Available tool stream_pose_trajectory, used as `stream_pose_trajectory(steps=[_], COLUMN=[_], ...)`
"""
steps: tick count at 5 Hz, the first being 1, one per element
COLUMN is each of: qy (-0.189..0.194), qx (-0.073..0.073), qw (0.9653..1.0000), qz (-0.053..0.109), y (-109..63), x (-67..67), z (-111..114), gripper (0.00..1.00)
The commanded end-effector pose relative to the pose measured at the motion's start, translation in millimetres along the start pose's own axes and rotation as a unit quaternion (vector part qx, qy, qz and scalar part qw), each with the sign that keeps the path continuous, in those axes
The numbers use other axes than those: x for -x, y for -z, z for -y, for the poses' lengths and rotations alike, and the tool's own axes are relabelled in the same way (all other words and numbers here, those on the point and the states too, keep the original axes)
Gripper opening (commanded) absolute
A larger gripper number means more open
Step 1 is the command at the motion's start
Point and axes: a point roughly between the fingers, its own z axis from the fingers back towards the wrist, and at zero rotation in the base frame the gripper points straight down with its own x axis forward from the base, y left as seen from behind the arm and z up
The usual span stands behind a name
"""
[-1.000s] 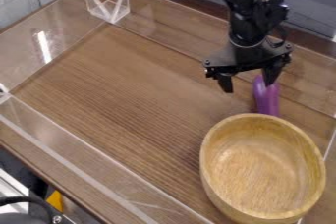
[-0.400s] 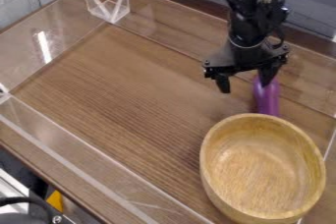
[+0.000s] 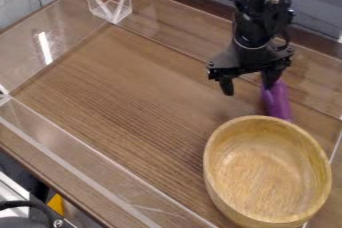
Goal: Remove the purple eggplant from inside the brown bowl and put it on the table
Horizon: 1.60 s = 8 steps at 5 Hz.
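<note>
The purple eggplant (image 3: pixel 275 100) lies on the table (image 3: pixel 134 102) just behind the far rim of the brown bowl (image 3: pixel 267 172), which is empty. My gripper (image 3: pixel 250 75) hovers open just above and slightly left of the eggplant, its black fingers spread wide with nothing between them. The arm reaches down from the top of the view.
Low clear acrylic walls (image 3: pixel 54 32) border the tabletop. A small clear triangular stand (image 3: pixel 108 4) sits at the far left corner. The bowl sits near the right front corner, close to the right wall.
The gripper stays open and has barely moved, rising very slightly. The eggplant has shifted slightly to the right on the table.
</note>
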Motion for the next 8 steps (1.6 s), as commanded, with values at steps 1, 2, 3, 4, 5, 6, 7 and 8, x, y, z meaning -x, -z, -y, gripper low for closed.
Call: stream_pose_trajectory(steps=[1, 2, 3, 4, 5, 6, 7, 8], qy=[-0.007, -0.008, -0.01, -0.012, -0.014, -0.014, -0.011, -0.011], qx=[0.012, 0.007, 0.003, 0.0, -0.004, -0.007, -0.011, -0.013], qw=[0.9998, 0.9998, 0.9999, 0.9999, 0.9999, 0.9998, 0.9998, 0.9998], qz=[0.017, 0.014, 0.012, 0.01, 0.007, 0.009, 0.008, 0.005], y=[-10.4, -9.5, -8.5, -7.6, -6.8, -5.0, -7.5, -12.7], x=[-12.9, -12.3, -12.0, -12.1, -12.1, -13.4, -12.6, -13.3], z=[6.1, 5.2, 4.4, 4.0, 3.5, 3.6, 2.8, 2.9], gripper=[1.0, 1.0, 1.0, 1.0, 1.0, 0.0, 0.0, 0.0])
